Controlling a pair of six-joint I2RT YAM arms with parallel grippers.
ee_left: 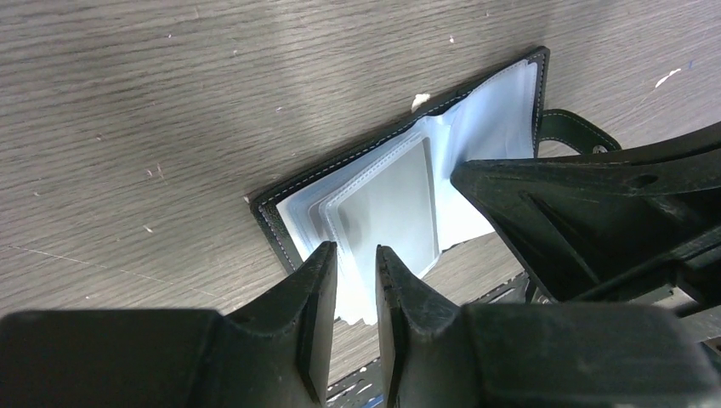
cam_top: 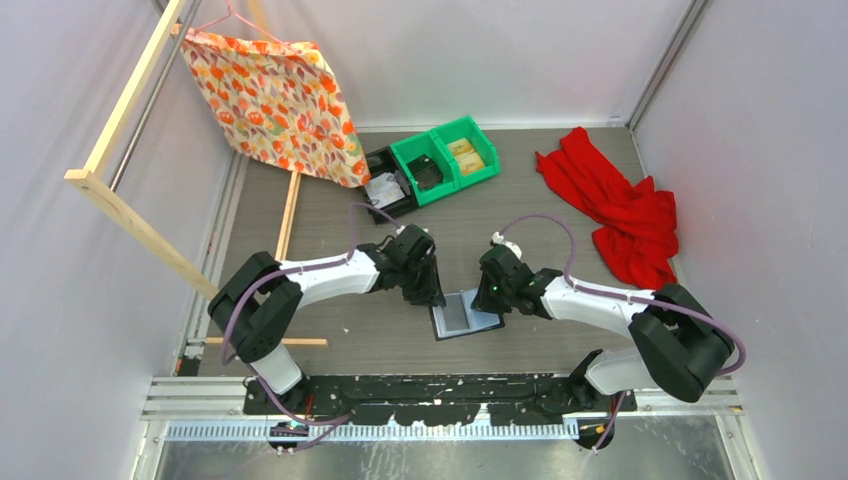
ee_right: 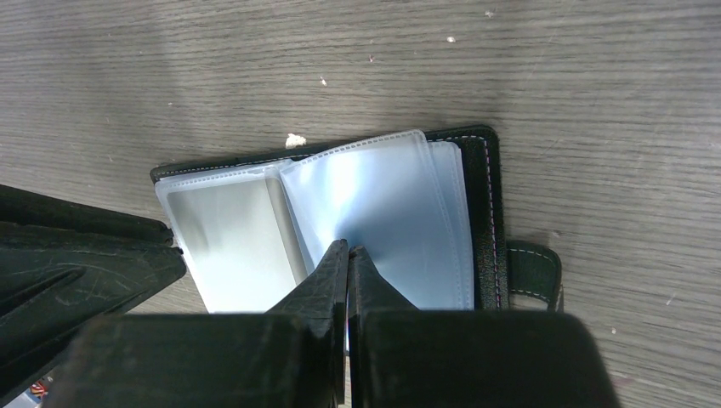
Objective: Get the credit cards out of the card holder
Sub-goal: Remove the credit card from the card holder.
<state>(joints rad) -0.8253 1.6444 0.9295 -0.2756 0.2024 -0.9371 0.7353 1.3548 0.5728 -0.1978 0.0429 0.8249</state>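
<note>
Since the card holder (cam_top: 466,317) is already lying opened flat on the counter (cam_top: 380,345), right between the two arms, I'd say the opening part is sorted. The actual job has barely started though. Snap tab (ee_right: 536,274) is undone and sticking out to the side, and the clear sleeves (ee_right: 387,208) are fanned out face up.

At least one of the credit cards (ee_left: 387,200) is sitting inside its sleeve, a pale grey rectangle on the half nearer the left arm. Can't tell how many more are stacked under it. I don't see any card loose on the counter, so my read is none are out yet.

The left end effector (ee_left: 355,255) has its fingers slightly spread, straddling the open edge of that sleeve stack. It looks lined up rather than clamped.

The right end effector (ee_right: 347,248) is pressed together, tips down on the sleeves of the other half. Looks like it's pinning the holder, but I can't tell whether a leaf is nipped.

Still to do: get hold of a card edge, slide it free, and repeat for the rest.
</note>
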